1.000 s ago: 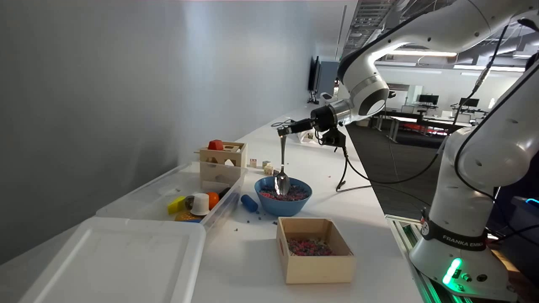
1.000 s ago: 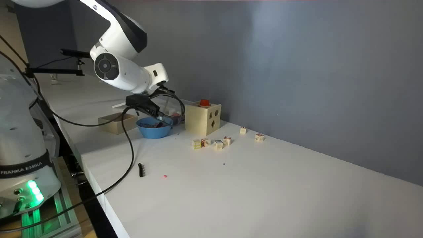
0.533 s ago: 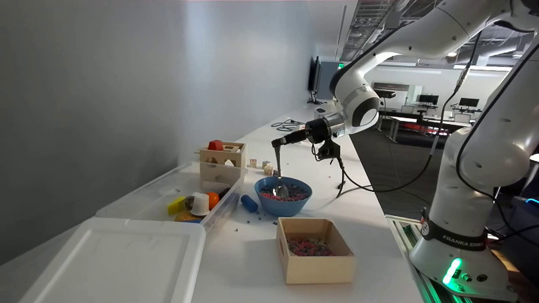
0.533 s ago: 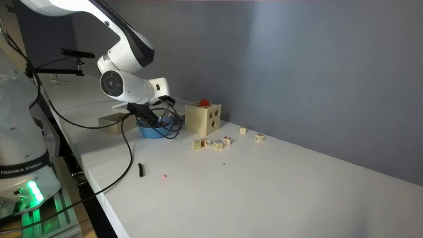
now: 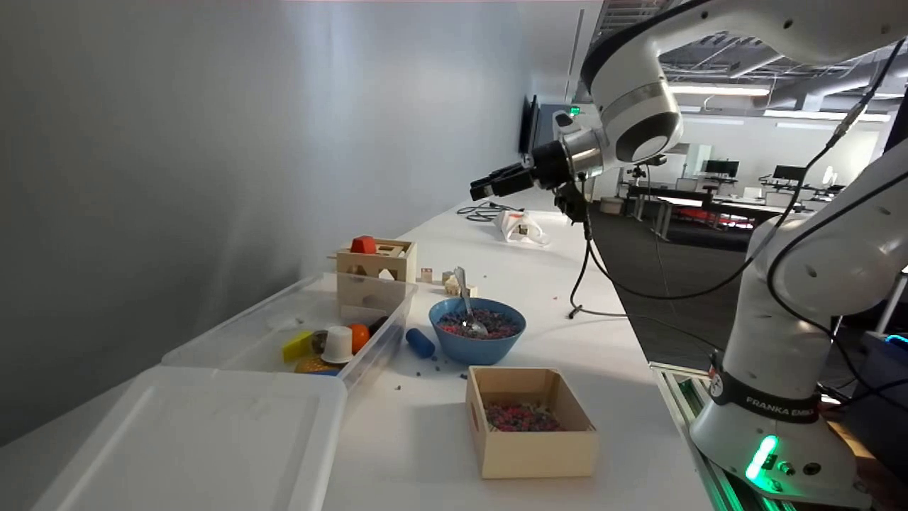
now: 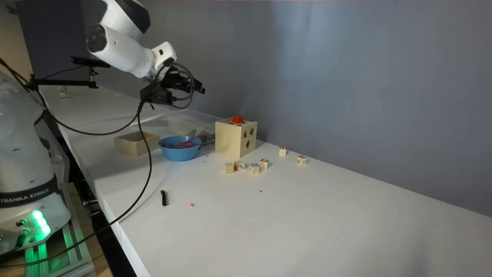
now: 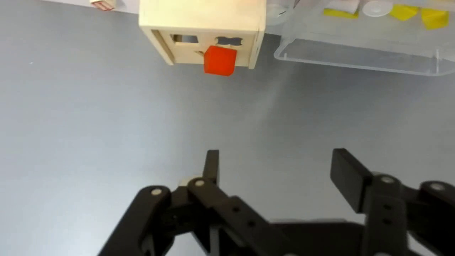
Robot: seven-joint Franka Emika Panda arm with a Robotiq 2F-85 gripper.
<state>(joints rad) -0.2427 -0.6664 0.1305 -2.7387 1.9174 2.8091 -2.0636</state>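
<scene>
Gripper (image 7: 277,167) rising away from spoon (image 5: 466,304) since earlier frame; we are seeing its fingers (image 7: 350,181) standing wide apart. Spoon leaning inside blue bowl (image 5: 477,351), resting among red and dark bits (image 5: 500,323); low wooden box (image 5: 539,454) standing nearby on white table (image 5: 411,447).

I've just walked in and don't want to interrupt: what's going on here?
A robot arm holds its open, empty gripper above the table, so nothing is being handled. A spoon rests in a blue bowl of small colourful bits, its handle tilted over the rim. A wooden box near it holds similar bits.
</scene>
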